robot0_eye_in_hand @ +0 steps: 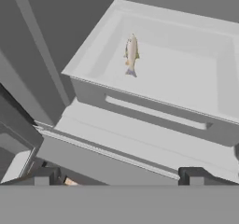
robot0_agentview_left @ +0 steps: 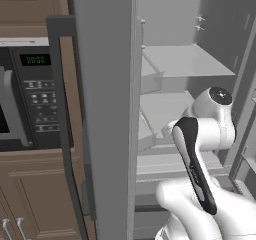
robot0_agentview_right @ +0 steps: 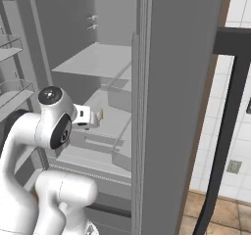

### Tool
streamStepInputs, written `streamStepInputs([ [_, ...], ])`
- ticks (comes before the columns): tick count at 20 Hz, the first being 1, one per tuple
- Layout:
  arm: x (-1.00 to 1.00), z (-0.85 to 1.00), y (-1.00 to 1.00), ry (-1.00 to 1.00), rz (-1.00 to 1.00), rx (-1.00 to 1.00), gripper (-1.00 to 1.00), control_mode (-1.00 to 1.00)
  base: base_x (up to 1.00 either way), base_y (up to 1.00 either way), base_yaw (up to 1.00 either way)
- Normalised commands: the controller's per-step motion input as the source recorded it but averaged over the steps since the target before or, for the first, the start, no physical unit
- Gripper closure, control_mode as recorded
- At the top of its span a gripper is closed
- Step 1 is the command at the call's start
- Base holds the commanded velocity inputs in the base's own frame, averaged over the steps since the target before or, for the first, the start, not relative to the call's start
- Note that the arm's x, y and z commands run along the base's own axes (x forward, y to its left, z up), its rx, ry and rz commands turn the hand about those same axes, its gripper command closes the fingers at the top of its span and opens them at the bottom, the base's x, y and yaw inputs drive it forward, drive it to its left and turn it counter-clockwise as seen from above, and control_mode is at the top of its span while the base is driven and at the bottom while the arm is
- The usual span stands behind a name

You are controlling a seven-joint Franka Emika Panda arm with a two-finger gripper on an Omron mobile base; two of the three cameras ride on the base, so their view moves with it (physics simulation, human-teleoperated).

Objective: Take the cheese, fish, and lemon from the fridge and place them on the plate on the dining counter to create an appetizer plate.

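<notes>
The fridge (robot0_agentview_left: 185, 59) stands open, with pale grey shelves and drawers inside. In the hand view the fish (robot0_eye_in_hand: 131, 52), slender and silvery-tan, lies alone near the back left of a pale grey drawer tray (robot0_eye_in_hand: 140, 101). My gripper (robot0_eye_in_hand: 120, 178) hovers in front of and above that tray, open, with nothing between its fingertips (robot0_eye_in_hand: 44, 175). In the right base view my hand (robot0_agentview_right: 84, 117) reaches into the fridge (robot0_agentview_right: 98, 58) at mid height, and a small tan thing (robot0_agentview_right: 100, 115) shows just past it. The cheese, lemon, plate and dining counter are out of view.
The open fridge door (robot0_agentview_left: 107, 109) stands close on the left of the arm, with a black microwave (robot0_agentview_left: 35, 84) in wood cabinets beyond it. In the right base view the other door (robot0_agentview_right: 181, 106) rises at right, door bins (robot0_agentview_right: 14, 92) at left, and a tiled wall (robot0_agentview_right: 240, 72) behind.
</notes>
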Motion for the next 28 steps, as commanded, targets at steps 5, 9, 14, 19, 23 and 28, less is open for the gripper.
streamStepInputs([
  [5, 0.53, -0.13, 0.12, 0.03, 0.0, 0.03, -1.0, -1.0, 0.0, 0.0, 0.0],
  [9, 0.51, -0.03, 0.05, 0.0, 0.0, 0.0, -1.0, -1.0, 0.0, 0.0, 0.0],
  [14, 0.37, -0.1, 0.01, 0.0, 0.0, 0.0, -1.0, -1.0, 0.0, 0.0, 0.0],
  [19, 0.25, -0.27, 0.0, 0.0, 0.0, 0.0, -1.0, -1.0, 0.0, 0.0, 0.0],
  [23, 0.27, -0.31, 0.0, 0.0, 0.0, 0.0, -1.0, -1.0, 0.0, 0.0, 0.0],
  [28, 0.31, -0.3, 0.0, 0.0, 0.0, 0.0, -1.0, -1.0, 0.0, 0.0, 0.0],
])
